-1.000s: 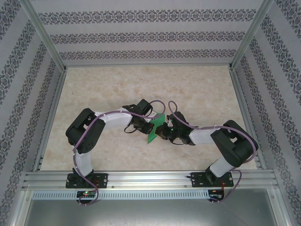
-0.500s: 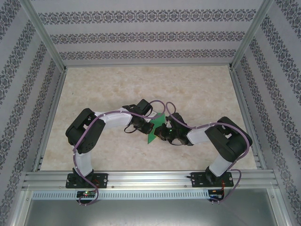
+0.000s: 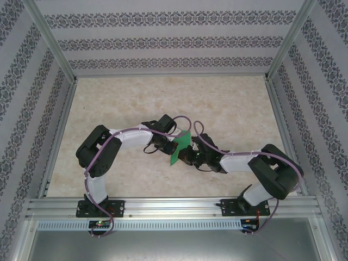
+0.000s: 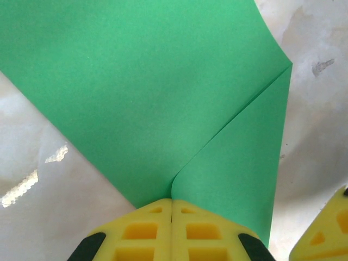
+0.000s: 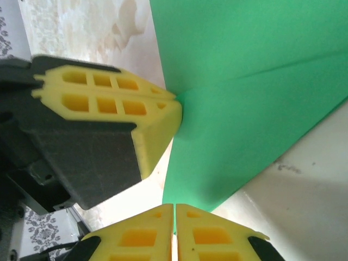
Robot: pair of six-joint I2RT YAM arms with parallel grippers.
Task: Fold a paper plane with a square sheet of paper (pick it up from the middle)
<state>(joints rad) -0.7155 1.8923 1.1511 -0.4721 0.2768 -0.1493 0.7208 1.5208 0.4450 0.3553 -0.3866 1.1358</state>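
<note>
The thin bright-green square sheet of paper [image 4: 136, 98] hangs over the table's middle with only one flap folded over, so the nose and wings are not yet made. My left gripper [image 4: 172, 205] pinches its edge, and my right gripper [image 5: 174, 211], slightly open, is at its lower tip. Since a second ago, my right elbow has swung outward and the sheet looks narrower from above.

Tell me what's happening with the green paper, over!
Left gripper shut on green paper. Right gripper slightly open near it. One crease showing. Nothing in the way.
</note>
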